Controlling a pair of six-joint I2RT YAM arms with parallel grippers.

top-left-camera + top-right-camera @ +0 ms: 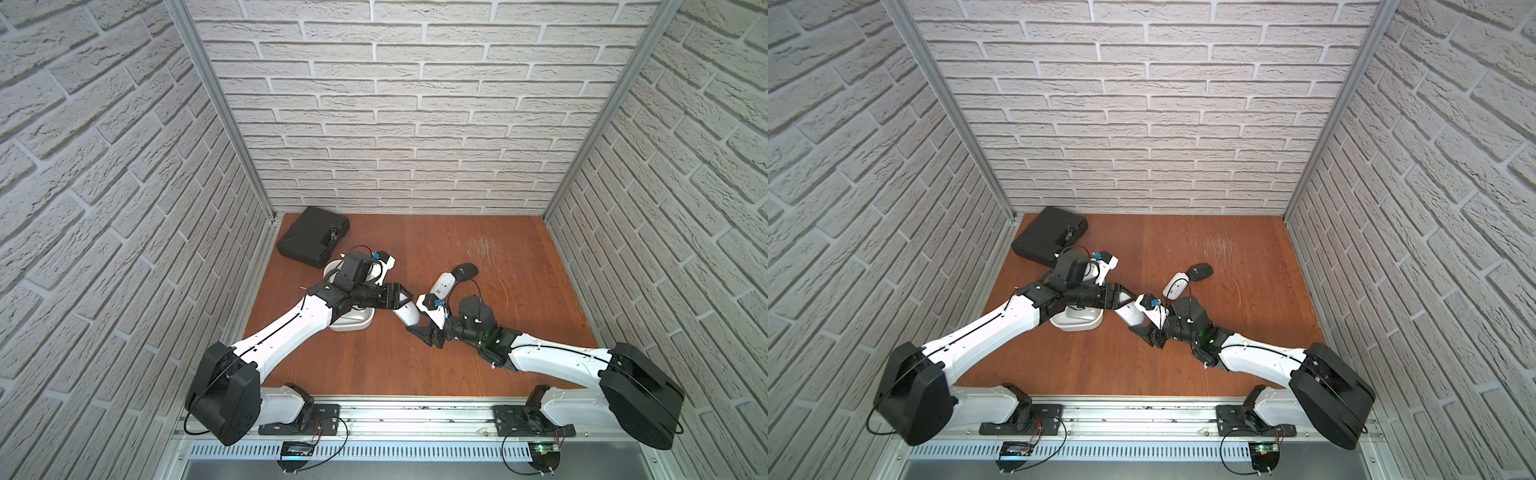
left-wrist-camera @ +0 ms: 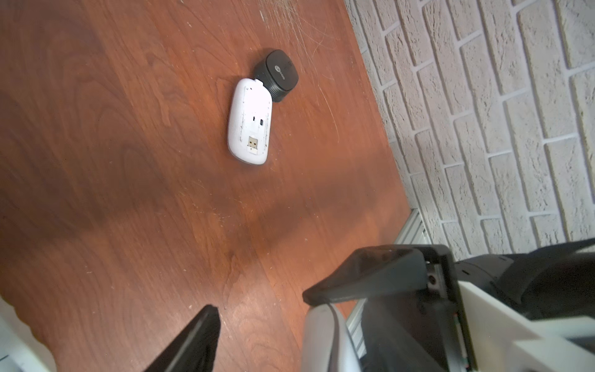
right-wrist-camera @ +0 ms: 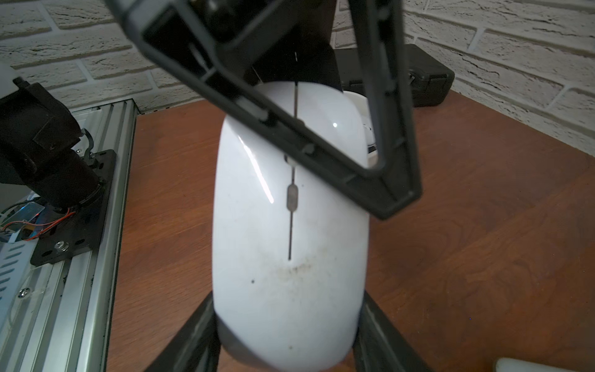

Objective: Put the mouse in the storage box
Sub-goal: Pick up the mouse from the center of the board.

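White plastic is forming the storage box (image 1: 350, 326), which is lying beneath the wrist behind the left gripper (image 2: 257, 302). The arm is covering most of the box, so we are unable to read its contents. Beyond that wrist, a flat black case (image 1: 311, 241) is sitting closed, near the box's far end.

We are seeing the mouse (image 3: 289, 241) suspended above the wood between the two grippers, outside the box. The right gripper (image 3: 288, 306) is clamping its rear end, one finger on each flank. The left gripper is standing parted around the front end, with one finger (image 2: 199, 335) clear of the shell and bare wood showing in the gap.

The mouse is a glossy white oval with a grey centre slit, a narrow scroll strip and brownish smudging on its back.

Past the right gripper's wrist, a second white mouse (image 2: 249, 122) is lying belly up with a USB dongle in its base, touching a black puck-shaped device (image 2: 279, 74). The reddish wooden table (image 1: 374, 365) is carrying everything, and brick-pattern walls (image 1: 395, 104) are enclosing three sides.
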